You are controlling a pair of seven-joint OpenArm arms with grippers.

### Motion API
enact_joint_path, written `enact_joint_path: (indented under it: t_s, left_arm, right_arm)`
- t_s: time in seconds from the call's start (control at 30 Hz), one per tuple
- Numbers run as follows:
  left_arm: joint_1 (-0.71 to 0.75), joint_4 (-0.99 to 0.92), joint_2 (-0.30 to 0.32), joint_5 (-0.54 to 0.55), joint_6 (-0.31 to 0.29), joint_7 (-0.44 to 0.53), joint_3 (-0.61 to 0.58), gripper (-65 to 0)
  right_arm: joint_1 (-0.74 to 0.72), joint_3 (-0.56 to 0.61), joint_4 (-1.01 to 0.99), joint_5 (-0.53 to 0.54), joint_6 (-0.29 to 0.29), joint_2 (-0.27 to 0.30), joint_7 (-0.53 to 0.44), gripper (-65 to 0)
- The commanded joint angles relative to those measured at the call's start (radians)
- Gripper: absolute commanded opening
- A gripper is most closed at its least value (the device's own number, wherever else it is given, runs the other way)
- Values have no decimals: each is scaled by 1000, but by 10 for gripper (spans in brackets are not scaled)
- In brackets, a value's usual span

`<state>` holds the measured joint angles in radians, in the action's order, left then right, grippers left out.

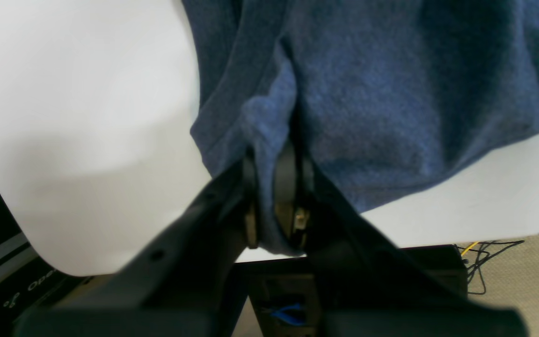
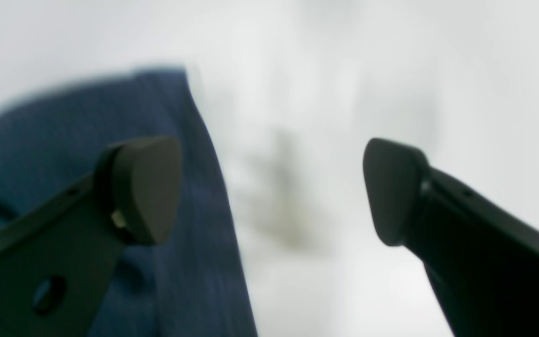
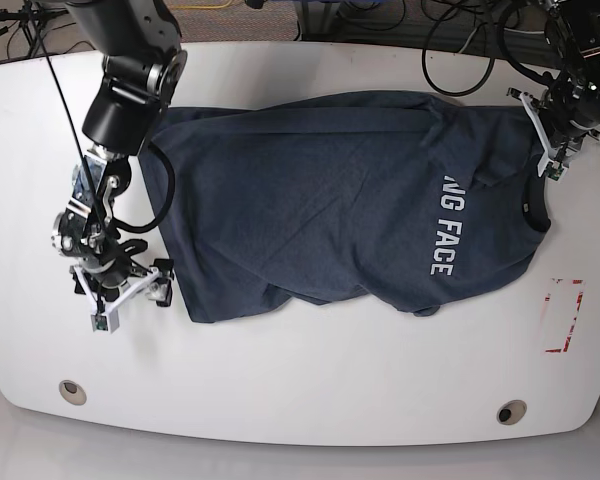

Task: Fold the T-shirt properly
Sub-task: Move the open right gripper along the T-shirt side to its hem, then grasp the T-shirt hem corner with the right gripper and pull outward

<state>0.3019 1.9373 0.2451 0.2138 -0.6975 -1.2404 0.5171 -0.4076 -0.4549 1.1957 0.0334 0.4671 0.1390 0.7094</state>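
A dark navy T-shirt (image 3: pixel 340 200) lies spread across the middle of a white table (image 3: pixel 300 390), its white block lettering (image 3: pixel 448 232) toward the collar end. At that collar end, the left end effector (image 1: pixel 276 196) is clamped on a bunched fold of the shirt's cloth, its jaws pressed together with fabric squeezed between them. At the opposite, hem end of the T-shirt, the right end effector (image 2: pixel 269 192) hovers just beside the cloth's edge with its jaws spread wide apart and nothing between them. A red rectangular outline (image 3: pixel 563 315) marks the table near the collar end, clear of the T-shirt.
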Motion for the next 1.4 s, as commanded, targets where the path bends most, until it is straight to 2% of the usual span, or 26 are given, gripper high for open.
enact_joint_path:
  t_s: [0.0, 0.27, 0.47, 0.67, 0.8, 0.93, 1.17, 1.37]
  left_arm:
    - [-5, 18, 15, 0, -1, 6, 7, -650]
    - [-5, 18, 15, -1, -1, 6, 8, -650]
    - [-7, 18, 15, -1, -1, 6, 8, -650]
    - [-8, 18, 13, -1, -1, 6, 8, -650]
    - [-8, 18, 13, -1, -1, 6, 8, -650]
    - [-8, 18, 13, 0, -1, 6, 8, -650]
    - [-28, 18, 12, 2, -1, 6, 7, -650]
    - [-43, 18, 12, 2, -1, 6, 7, -650]
  right_arm:
    - [-92, 2, -95, 15, 2, 11, -69, -65]
    - [-195, 3, -308, 15, 2, 27, -173, -65]
    - [-238, 72, -468, 15, 2, 40, -290, -65]
    - [-238, 147, -540, 23, 2, 46, -359, -65]
    - [-231, 161, -549, 23, 2, 43, -371, -65]
    - [-227, 160, -551, 15, 2, 12, -373, -65]
    - [-210, 161, -551, 15, 2, -2, -373, -65]
    - [-208, 163, -551, 13, 2, -39, -373, -65]
